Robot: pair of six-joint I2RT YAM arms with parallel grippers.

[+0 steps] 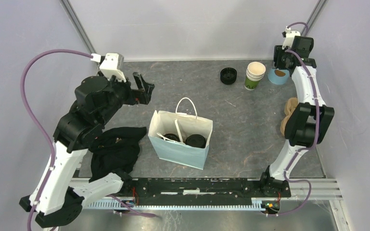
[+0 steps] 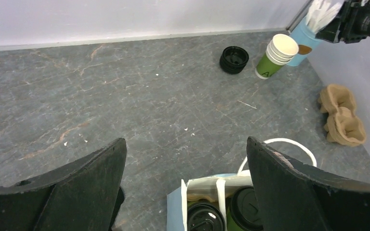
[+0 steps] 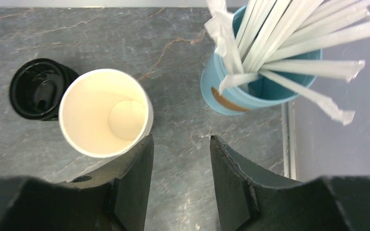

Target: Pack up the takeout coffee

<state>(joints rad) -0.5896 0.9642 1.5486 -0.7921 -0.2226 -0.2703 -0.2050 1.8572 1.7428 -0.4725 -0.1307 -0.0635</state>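
Matt veined grey table (image 1: pixel 250 125), paper bag (image 1: pixel 178 151), smooth black plastic coffee lids (image 1: pixel 196 140)

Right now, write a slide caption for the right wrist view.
Open jaws face an empty paper cup, black lids and a blue cup of wrapped straws.

White links (image 1: pixel 60 166), black joints (image 1: pixel 308 124), purple cables (image 1: pixel 28 91), black wedge-shaped tool fingers (image 2: pixel 77 192).

- Bench (image 1: pixel 250 125): dark grey, stone-like top with pale and rust-coloured veins; small white flecks scattered over it
- Back wall (image 1: pixel 192 24): plain and pale; meets the bench along a light strip
- Left wall (image 1: pixel 9 38) and right wall (image 1: pixel 361 72): pale lavender panels closing in the bench
- Metal posts (image 1: pixel 77 26): one slanting in each far corner
- Aluminium rail (image 1: pixel 325 185): runs along the near edge
- Light: even and soft; shadows faint
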